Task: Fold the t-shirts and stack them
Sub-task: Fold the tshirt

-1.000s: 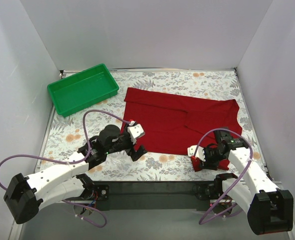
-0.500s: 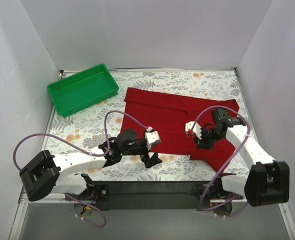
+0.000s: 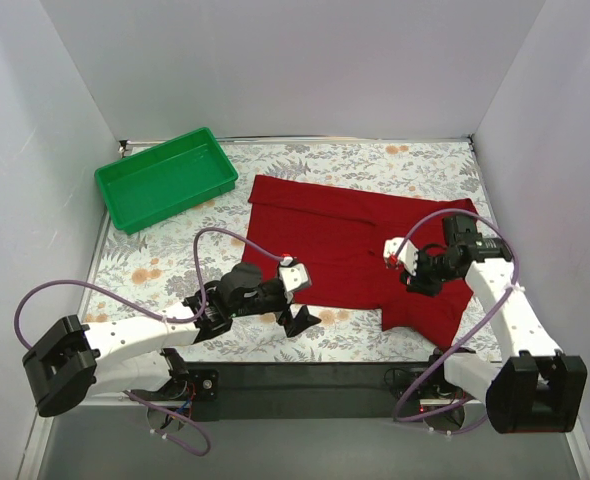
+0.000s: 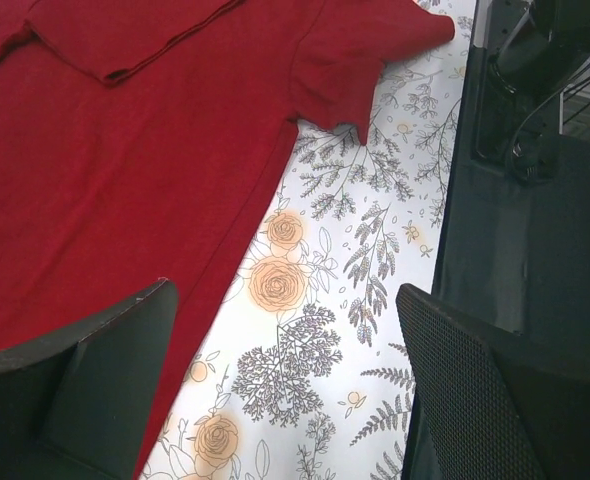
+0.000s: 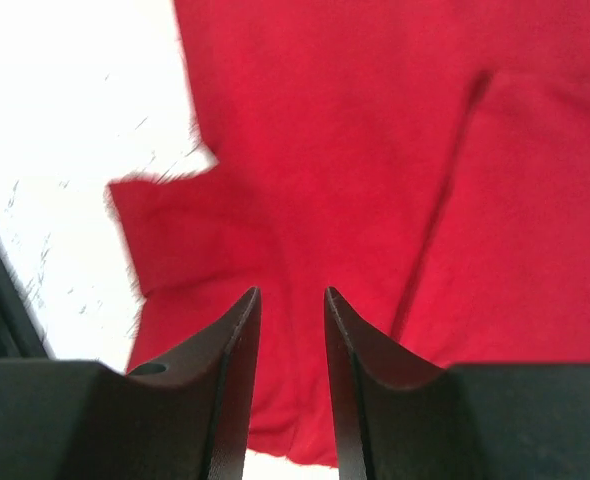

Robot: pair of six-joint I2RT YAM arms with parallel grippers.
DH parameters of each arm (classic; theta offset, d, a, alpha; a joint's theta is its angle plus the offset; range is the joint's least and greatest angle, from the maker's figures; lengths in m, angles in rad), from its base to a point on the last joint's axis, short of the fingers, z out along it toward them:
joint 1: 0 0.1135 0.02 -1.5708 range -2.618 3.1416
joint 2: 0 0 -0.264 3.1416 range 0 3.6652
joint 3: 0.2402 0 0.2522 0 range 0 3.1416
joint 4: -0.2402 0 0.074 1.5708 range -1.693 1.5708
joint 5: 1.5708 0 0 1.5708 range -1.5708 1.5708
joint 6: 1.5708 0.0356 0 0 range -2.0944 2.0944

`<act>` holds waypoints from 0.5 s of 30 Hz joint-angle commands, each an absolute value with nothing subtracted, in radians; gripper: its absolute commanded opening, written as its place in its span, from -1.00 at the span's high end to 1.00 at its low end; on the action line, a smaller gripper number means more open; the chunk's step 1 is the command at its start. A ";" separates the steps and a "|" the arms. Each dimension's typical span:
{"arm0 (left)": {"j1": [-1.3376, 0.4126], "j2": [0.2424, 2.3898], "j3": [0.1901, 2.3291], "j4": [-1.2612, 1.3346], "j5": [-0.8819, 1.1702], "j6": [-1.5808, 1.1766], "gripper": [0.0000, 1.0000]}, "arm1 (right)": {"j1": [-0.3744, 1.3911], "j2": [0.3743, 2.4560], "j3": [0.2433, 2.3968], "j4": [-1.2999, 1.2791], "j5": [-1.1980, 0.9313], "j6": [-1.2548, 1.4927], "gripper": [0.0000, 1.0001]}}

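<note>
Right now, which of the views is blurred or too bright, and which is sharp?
Right wrist: the t-shirt edge is smeared, the table burnt to white. Left wrist: sharp print, its fingers dark. Top external: even light, sharp.

Green plastic tray [image 3: 165, 178] at the far left corner of a floral-patterned table [image 3: 375, 160], white walls [image 3: 295, 70] around

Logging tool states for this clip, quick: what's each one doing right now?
Left tool: wide open, empty, over the edge of the t-shirt.
Right tool: slightly open, nothing between the jaws, above the t-shirt.
</note>
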State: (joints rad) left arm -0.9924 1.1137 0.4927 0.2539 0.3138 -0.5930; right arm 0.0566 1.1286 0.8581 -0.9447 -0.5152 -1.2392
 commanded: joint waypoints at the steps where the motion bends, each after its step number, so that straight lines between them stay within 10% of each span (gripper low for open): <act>1: -1.003 1.074 0.482 0.253 0.278 -0.601 -0.68 | 0.061 1.051 0.763 -1.112 -0.436 -1.364 0.32; 15: -1.012 1.000 0.518 0.155 0.212 -0.621 -0.69 | 0.176 0.934 0.505 -0.893 -0.172 -1.166 0.16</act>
State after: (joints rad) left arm -1.0058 1.0473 0.4843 0.2012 0.2508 -0.6209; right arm 0.1619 0.9489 0.5140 -0.9657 -0.2443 -1.2240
